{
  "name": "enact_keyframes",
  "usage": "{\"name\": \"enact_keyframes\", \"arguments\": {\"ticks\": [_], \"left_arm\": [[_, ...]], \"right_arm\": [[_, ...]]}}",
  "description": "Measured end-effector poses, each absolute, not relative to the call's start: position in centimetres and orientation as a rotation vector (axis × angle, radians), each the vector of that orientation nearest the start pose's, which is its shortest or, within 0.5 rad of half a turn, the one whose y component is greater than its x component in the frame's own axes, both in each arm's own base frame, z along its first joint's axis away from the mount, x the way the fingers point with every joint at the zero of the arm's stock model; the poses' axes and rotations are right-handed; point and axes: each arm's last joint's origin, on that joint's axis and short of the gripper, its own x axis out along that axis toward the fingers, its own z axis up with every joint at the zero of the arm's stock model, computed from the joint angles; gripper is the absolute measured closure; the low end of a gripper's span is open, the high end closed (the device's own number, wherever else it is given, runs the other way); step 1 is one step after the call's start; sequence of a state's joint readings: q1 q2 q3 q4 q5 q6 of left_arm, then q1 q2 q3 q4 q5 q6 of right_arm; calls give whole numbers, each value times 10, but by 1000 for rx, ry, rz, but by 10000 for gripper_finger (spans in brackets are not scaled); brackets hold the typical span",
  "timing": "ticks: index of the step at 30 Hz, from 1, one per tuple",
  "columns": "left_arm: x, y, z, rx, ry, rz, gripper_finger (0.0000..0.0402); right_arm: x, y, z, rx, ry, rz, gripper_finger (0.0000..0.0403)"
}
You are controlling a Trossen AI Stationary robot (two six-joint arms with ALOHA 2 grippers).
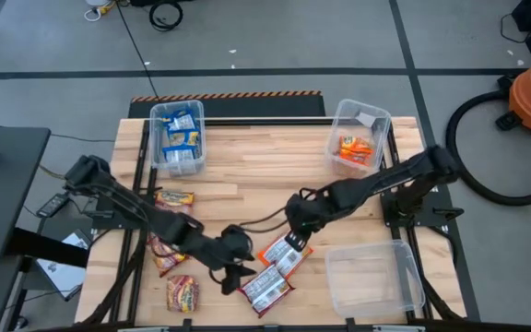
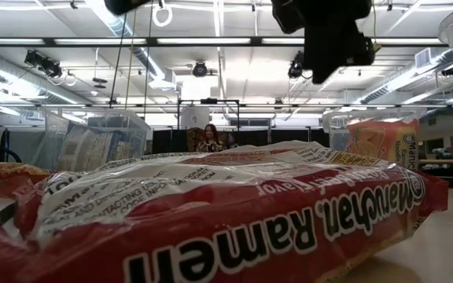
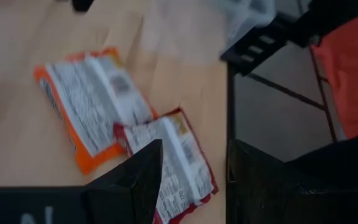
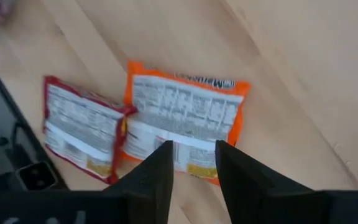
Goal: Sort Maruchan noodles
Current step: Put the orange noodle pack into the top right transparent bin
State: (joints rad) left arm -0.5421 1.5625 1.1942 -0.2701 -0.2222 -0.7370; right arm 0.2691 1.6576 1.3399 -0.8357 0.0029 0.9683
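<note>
Two noodle packets lie back side up near the table's near edge: an orange one [image 1: 284, 255] [image 4: 185, 121] and a red one [image 1: 265, 288] [image 3: 179, 165], which fills the foreground of the low view [image 2: 211, 220]. My left gripper [image 1: 235, 269] [image 3: 194, 180] hovers open beside and over the red packet. My right gripper [image 1: 295, 224] [image 4: 194, 163] is open above the orange packet's edge, touching nothing. More red and orange packets [image 1: 182, 292] [image 1: 173, 197] [image 1: 163, 255] lie flat at the table's left.
A clear bin with blue packets [image 1: 177, 136] stands at the far left and a clear bin with orange packets [image 1: 358, 138] at the far right. A third clear bin [image 1: 373, 277] sits at the near right corner. The left arm crosses over the left packets.
</note>
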Motion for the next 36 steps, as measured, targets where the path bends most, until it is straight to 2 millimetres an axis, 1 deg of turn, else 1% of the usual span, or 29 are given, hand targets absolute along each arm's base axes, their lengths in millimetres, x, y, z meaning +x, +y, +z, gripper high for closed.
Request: {"name": "enact_keyframes", "arguments": {"ticks": [4,8,11,13,15,20,25,28,30,34,36], "left_arm": [[303,-182,261,-495,713,-34,210],[302,-192,248,-514,716,-1,210],[294,-196,233,-526,733,9,210],[290,-195,219,-551,736,17,210],[287,-191,205,-571,723,32,210],[283,-178,184,-593,694,89,210],[281,-177,180,-569,708,100,210],[282,-176,181,-556,699,96,210],[283,-175,181,-541,688,96,210],[286,-170,181,-512,673,113,210],[289,-167,176,-480,674,131,210]], "right_arm": [[318,94,240,702,1169,-344,248],[300,96,214,754,1178,-321,228],[287,93,192,796,1193,-319,225],[283,89,180,830,1204,-300,225],[283,85,172,854,1162,-276,226],[285,75,156,917,1101,-232,226],[277,68,140,929,1115,-240,230],[270,65,132,932,1143,-252,236],[268,65,128,941,1131,-242,239],[271,66,127,981,1050,-143,241],[273,67,129,987,1020,-117,241]]}}
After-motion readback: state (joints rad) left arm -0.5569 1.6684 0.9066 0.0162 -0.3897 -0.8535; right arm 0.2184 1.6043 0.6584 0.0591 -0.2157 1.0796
